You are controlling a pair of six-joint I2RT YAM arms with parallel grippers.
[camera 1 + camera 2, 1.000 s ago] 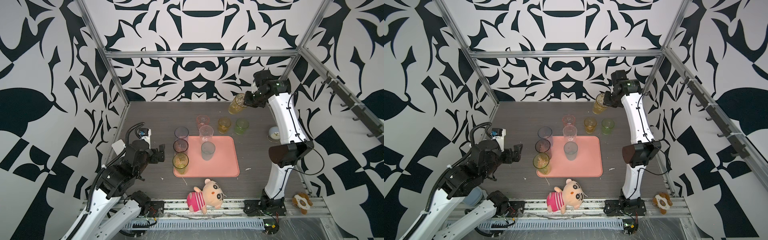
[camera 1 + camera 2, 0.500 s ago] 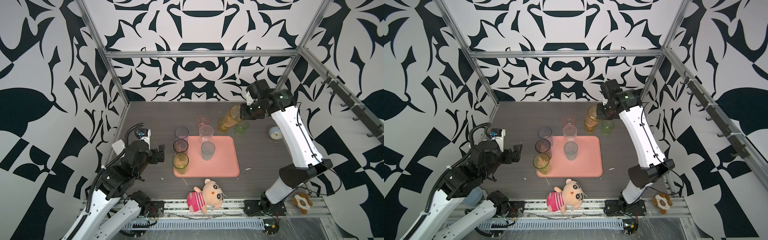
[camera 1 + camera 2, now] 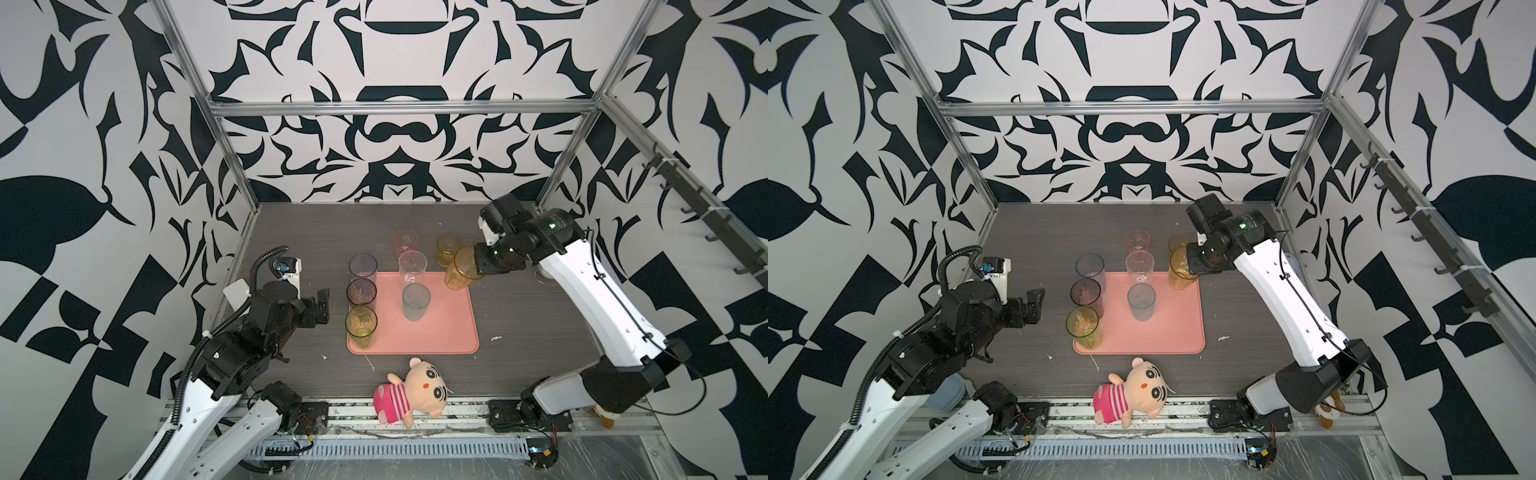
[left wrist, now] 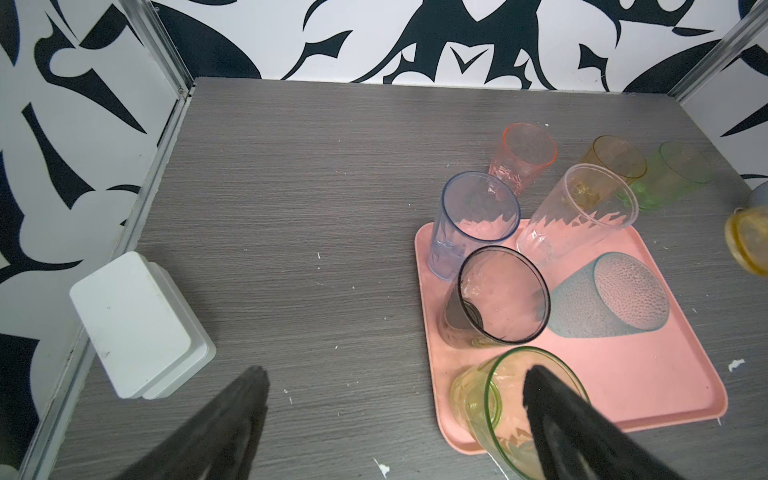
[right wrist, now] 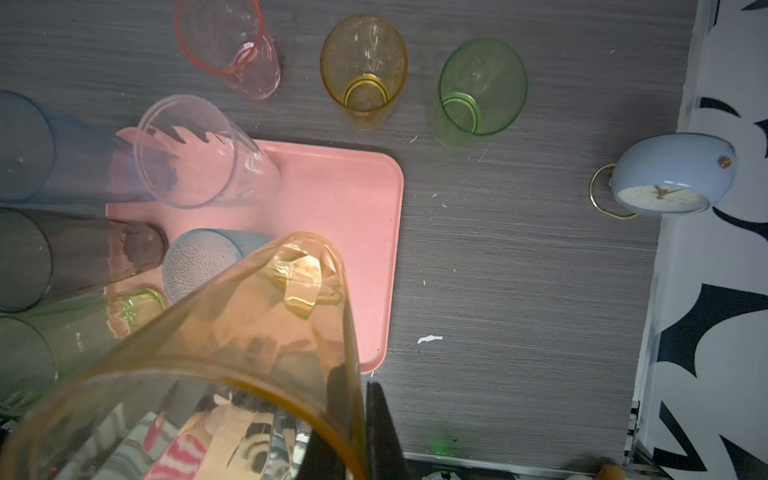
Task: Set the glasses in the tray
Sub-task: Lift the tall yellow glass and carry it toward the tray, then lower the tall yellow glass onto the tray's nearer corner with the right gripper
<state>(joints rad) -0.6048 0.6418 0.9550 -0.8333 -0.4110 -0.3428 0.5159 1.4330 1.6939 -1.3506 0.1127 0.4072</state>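
One salmon-pink rectangular tray (image 3: 440, 332), flat on the grey wood-grain tabletop (image 3: 291, 232), centre of both top views. Upright on it: tall blue-grey tumbler (image 3: 363, 268), smoky tumbler (image 3: 361, 293) and yellow-green tumbler (image 3: 361, 326) in a column along its left edge; clear tumbler (image 3: 412, 268) at its upper edge; frosted teal tumbler (image 3: 416, 301) mid-tray. Off the tray, above it: pink tumbler (image 3: 406, 242), short amber tumbler (image 3: 445, 249), green tumbler (image 5: 478, 89). Right claw (image 3: 478, 266) clamped on the rim of a tall amber tumbler (image 3: 459, 272), tilted at the tray's upper right corner, clear and short amber tumblers close beside. Left claw (image 3: 321, 307) spread wide, empty, left of the tray. White lidded box (image 4: 133, 320) by the left wall; pale blue alarm clock (image 5: 673, 178) by the right wall; plush doll in pink striped shirt (image 3: 409, 392) below the tray.
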